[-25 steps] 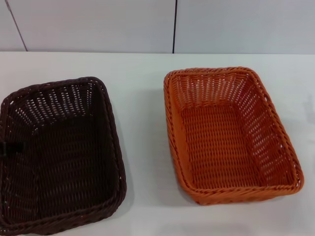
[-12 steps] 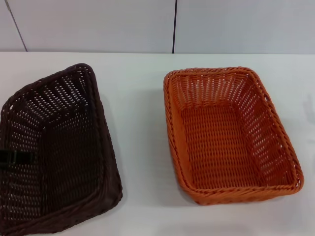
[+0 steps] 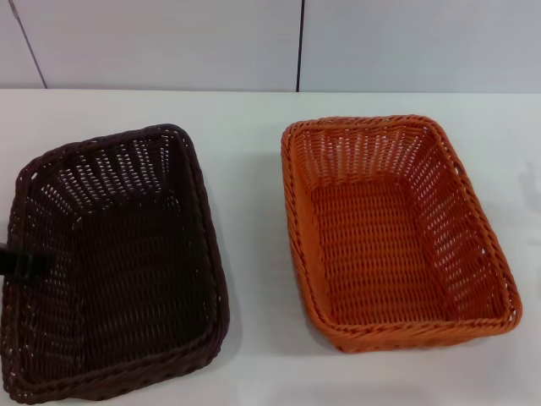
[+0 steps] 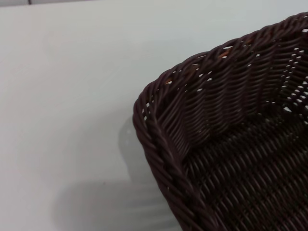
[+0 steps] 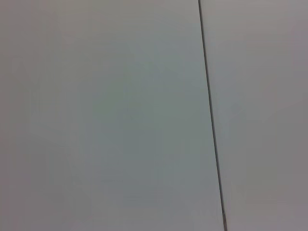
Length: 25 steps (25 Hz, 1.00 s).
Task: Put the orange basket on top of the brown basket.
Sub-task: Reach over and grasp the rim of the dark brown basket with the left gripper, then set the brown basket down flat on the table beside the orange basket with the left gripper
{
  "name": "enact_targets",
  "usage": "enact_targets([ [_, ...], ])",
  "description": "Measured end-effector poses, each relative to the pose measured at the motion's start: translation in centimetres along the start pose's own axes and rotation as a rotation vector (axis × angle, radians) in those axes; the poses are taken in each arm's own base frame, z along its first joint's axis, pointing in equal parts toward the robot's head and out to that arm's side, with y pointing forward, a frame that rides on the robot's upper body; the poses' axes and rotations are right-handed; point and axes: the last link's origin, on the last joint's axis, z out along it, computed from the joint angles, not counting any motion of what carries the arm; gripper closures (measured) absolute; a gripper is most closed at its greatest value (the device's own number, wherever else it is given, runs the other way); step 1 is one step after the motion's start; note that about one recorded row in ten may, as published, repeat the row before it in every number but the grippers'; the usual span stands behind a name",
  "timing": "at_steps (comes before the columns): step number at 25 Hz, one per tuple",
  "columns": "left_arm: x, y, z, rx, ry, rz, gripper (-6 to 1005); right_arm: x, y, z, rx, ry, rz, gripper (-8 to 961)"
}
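1. You are looking down on a plain white bench that fills most of the head view; behind it, along the top of the frame, runs a pale wall split by a dark vertical seam just right of centre.
2. The orange basket sits flat on the bench in the right half of the head view, open side up, its long axis running from upper left to lower right.
3. The brown basket occupies the lower left of the head view, apart from the orange one with bare bench between them; its lower left corner is just inside the frame edge.
4. At the far left edge of the head view, a small black part of the left end effector lies on the brown basket's left rim. Only that sliver shows, so you cannot tell whether it is clenched on the rim or released.
5. The left wrist view shows one rounded corner of the brown basket at the lower right, with white bench and a soft shadow beside it; none of the arm's own fingers appear there.
6. The right wrist view shows only the pale wall and one dark seam; the right end effector appears in no view.
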Motion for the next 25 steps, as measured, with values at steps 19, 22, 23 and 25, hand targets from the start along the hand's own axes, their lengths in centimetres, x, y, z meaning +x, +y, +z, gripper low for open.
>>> enact_targets([
  [19,6.3,-1.9,-1.8,-0.145,0.092,0.668,713,-0.2,0.2,-0.3,0.001,-0.01,0.017,164],
  [22,7.6,-1.3,-1.3,-0.188,0.093,0.811,719,-0.2,0.0,-0.6,0.007,-0.011,0.019,164],
  [23,8.4,-0.4,-0.9,-0.227,0.097,0.896,720,-0.2,-0.1,-0.7,0.009,-0.012,0.019,164],
  [25,9.0,0.2,-0.7,-0.25,0.103,0.941,722,-0.2,0.0,-0.8,0.006,-0.014,0.019,165],
])
